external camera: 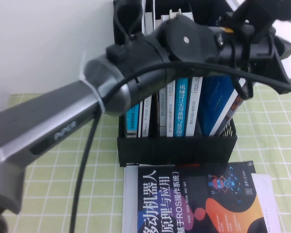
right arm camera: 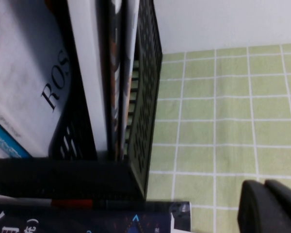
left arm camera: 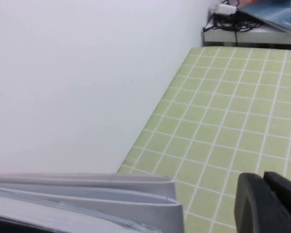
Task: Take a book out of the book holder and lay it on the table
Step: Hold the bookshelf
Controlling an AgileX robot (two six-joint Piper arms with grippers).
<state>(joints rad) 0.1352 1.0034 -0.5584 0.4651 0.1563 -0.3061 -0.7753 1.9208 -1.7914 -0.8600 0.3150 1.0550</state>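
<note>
Paperback [external camera: 146, 116] in the file rack [external camera: 177, 149] looks light and floppy, best pinched by its top edge; left end effector, above the rack, and right end effector, in front of it, are closed and empty.

Robotics lab test bench: tabletop [external camera: 48, 189] under green grid cloth, plain white wall [external camera: 43, 43], black book holder [external camera: 177, 148] of technical books, cabling and gear [left arm camera: 230, 14] at far edge.

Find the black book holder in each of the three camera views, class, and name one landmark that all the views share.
High view: the book holder stands centre frame, full of upright books, behind a flat-lying book.
Left wrist view: not in it.
Right wrist view: its books and mesh side fill most of the left half.
Shared landmark: the green grid cloth of the table.
</note>
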